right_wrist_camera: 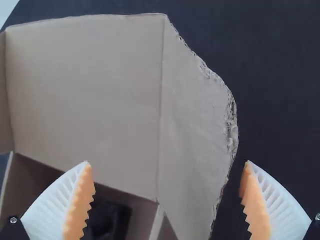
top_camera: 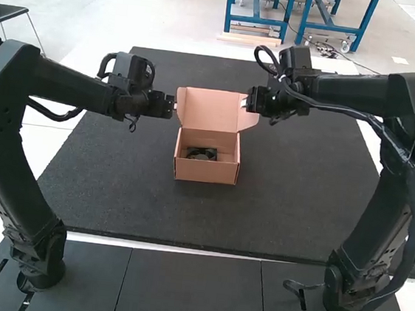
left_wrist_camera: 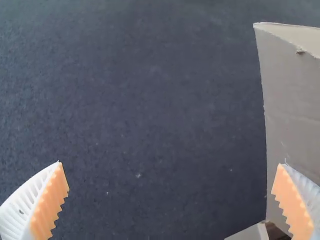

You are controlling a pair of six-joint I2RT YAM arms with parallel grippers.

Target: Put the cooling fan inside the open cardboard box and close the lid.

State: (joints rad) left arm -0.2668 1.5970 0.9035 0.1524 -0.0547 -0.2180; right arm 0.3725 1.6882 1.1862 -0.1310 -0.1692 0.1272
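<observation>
Two grippers flank the raised lid (top_camera: 211,109) at centre frame. Your left gripper (top_camera: 169,108), fingers spread, sits just beside the lid's left edge. The cooling fan (top_camera: 202,154) already lies inside the cardboard box (top_camera: 205,166). Your right gripper (top_camera: 252,102), likewise spread, straddles the side flap (right_wrist_camera: 195,140). Bring both edges down together, evenly, tucking the flaps inward.

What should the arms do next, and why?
Probably close the right jaws on the flap and swing the lid forward and down. The fan already lies in the box, the lid stands upright, and the open right jaws straddle its side flap.
</observation>
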